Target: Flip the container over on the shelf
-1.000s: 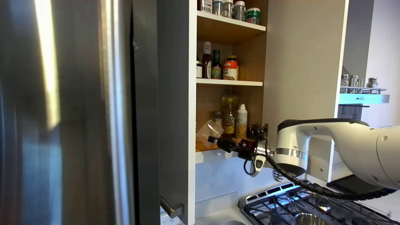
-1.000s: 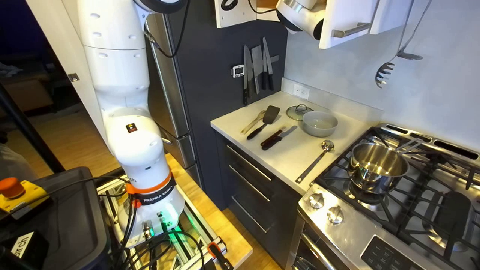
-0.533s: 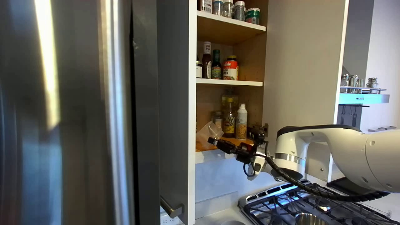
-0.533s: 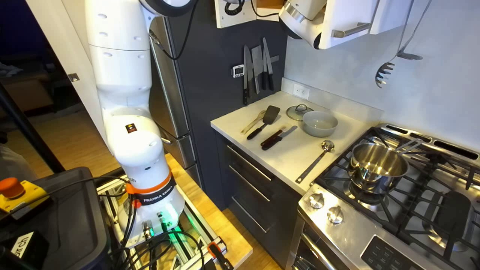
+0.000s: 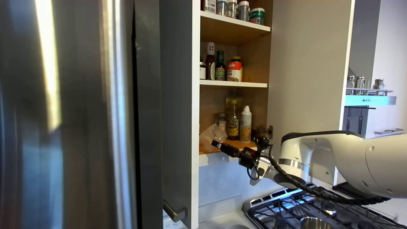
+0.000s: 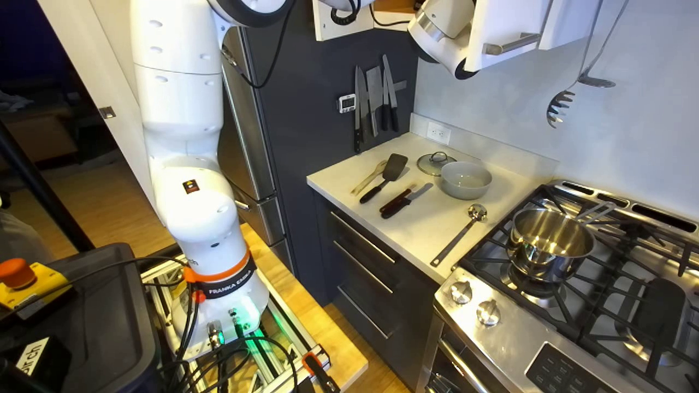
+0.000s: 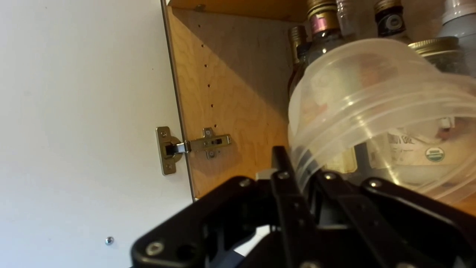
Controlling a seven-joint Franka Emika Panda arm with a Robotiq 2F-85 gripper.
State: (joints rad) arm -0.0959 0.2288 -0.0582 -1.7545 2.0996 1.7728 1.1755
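The container (image 5: 211, 136), a clear squat tub, hangs tilted over the front of the shelf (image 5: 238, 144) in an exterior view. My gripper (image 5: 217, 143) points up and in toward it from the front right. In the wrist view the container (image 7: 357, 108) fills the right side, with its wide rim toward me and its base toward the bottles. My gripper (image 7: 297, 167) is shut on its rim and side wall, one finger outside and one behind the clear plastic. Whether the container touches the shelf cannot be told. Gripper and container are hidden in the exterior view from behind the arm.
A white spray bottle (image 5: 245, 124), a dark bottle (image 5: 233, 124) and a jar (image 5: 221, 121) stand behind on the shelf. The cupboard's open door (image 5: 179, 114) borders the left. The middle board (image 5: 233, 84) runs above. A stove (image 5: 286, 206) with a pot (image 6: 551, 240) lies below.
The forearm and wrist have moved down and slightly left in an exterior view, so the gripper slopes up more steeply. The fingertips and container stay nearly in place, with the container's tilt slightly changed.
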